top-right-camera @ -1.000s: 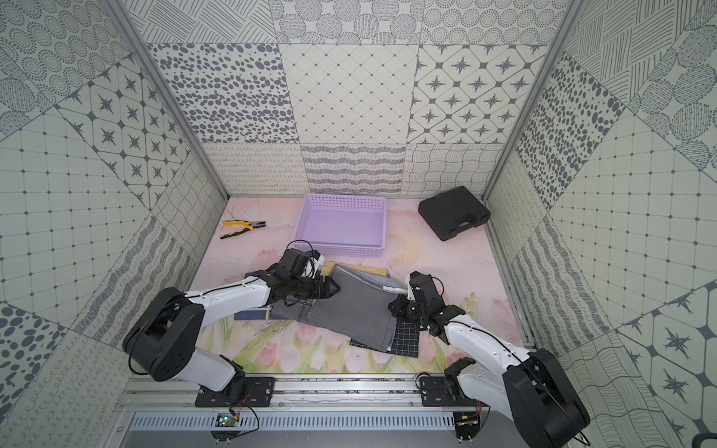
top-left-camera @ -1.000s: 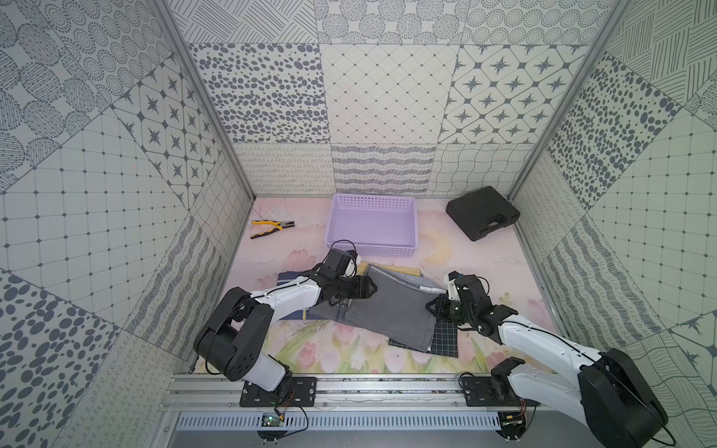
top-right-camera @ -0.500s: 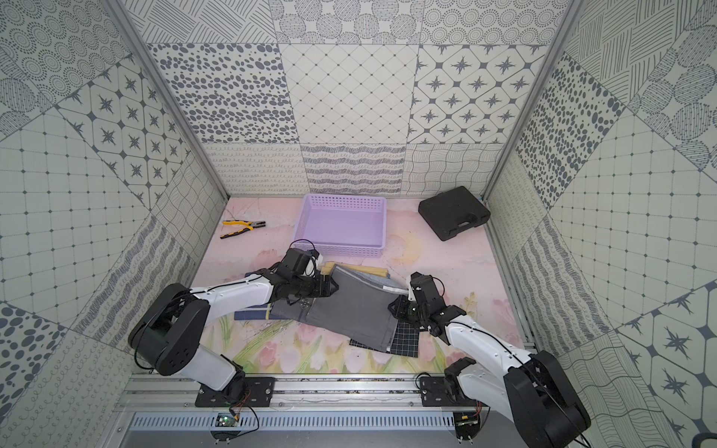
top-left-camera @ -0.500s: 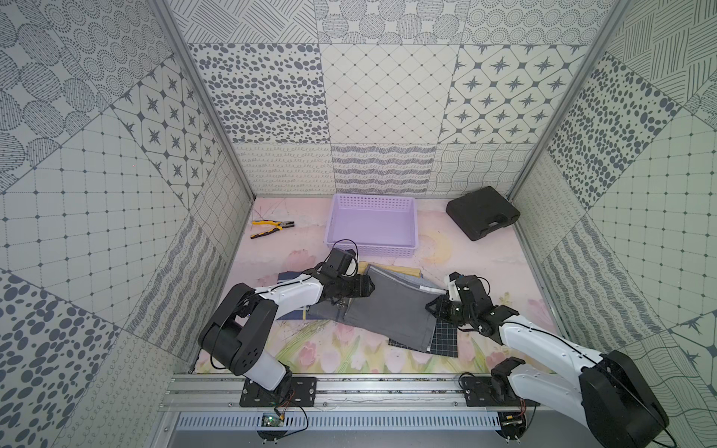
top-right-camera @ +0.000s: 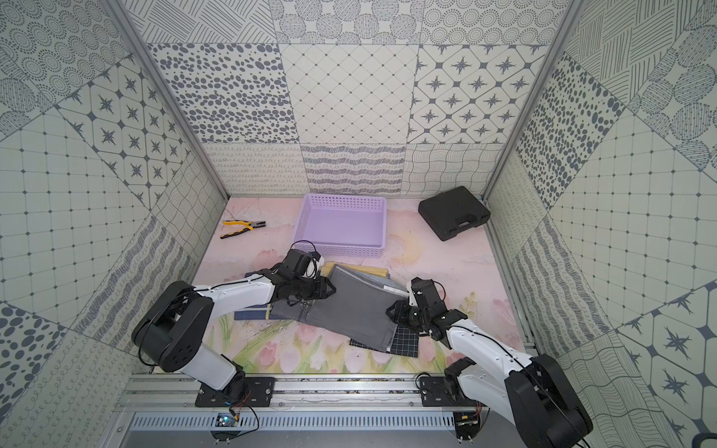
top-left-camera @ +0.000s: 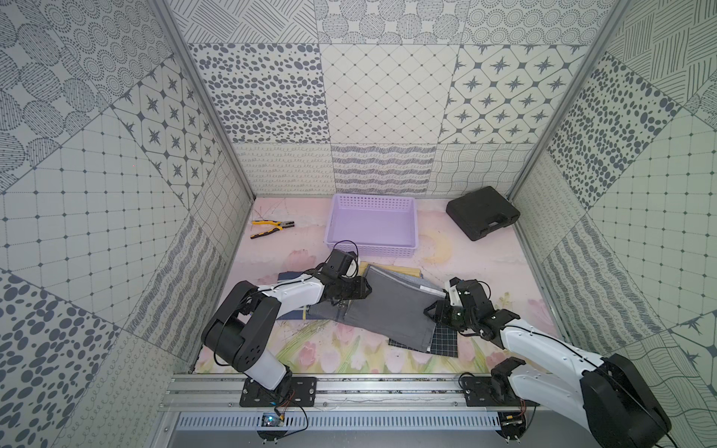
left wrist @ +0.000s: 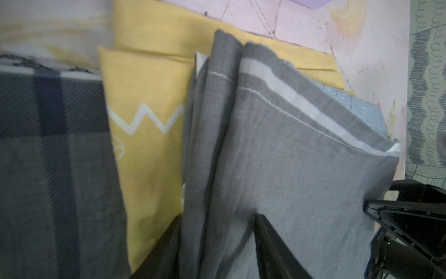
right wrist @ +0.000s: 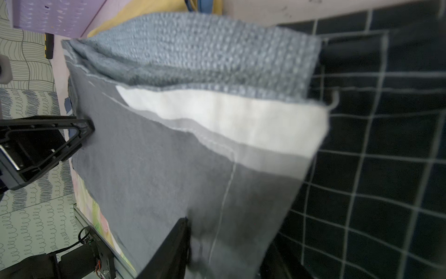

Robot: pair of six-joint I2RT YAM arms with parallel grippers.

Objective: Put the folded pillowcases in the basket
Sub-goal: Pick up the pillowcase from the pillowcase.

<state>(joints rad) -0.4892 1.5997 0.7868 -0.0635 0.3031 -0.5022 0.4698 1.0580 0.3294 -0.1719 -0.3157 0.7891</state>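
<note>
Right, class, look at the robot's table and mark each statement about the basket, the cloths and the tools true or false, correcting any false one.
1. The lilac basket holds no cloth. True.
2. The yellow-handled pliers lie in the basket. False: they lie on the table, apart from the basket.
3. The grey pillowcase lies on top of other folded cloths. True.
4. The black case stands open. False: it is shut.
5. The left hand and the right hand are at opposite edges of the grey pillowcase. True.
</note>
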